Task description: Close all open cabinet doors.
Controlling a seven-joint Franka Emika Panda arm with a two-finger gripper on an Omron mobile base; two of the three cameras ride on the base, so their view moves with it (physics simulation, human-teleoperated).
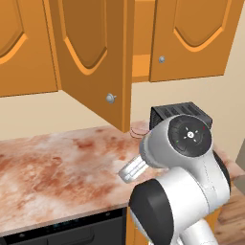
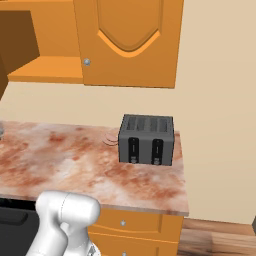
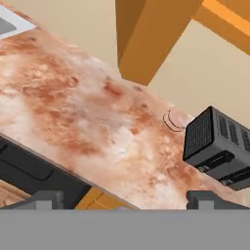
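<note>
One cabinet door (image 1: 93, 57) swings wide open over the counter (image 1: 57, 162), its right neighbour (image 1: 191, 38) shut, so closing remains; the gripper (image 3: 124, 199) is spread wide, holding nothing.

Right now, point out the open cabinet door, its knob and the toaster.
open cabinet door (image 1: 91, 52): left base view, on its arched panel.
knob (image 1: 110, 98): left base view, on the round silver head.
toaster (image 2: 146, 141): right base view, on its dark front face.

Open cabinet door (image 1: 93, 57) over bare counter (image 1: 52, 162) (toaster (image 2: 146, 139) perhaps clear).
</note>
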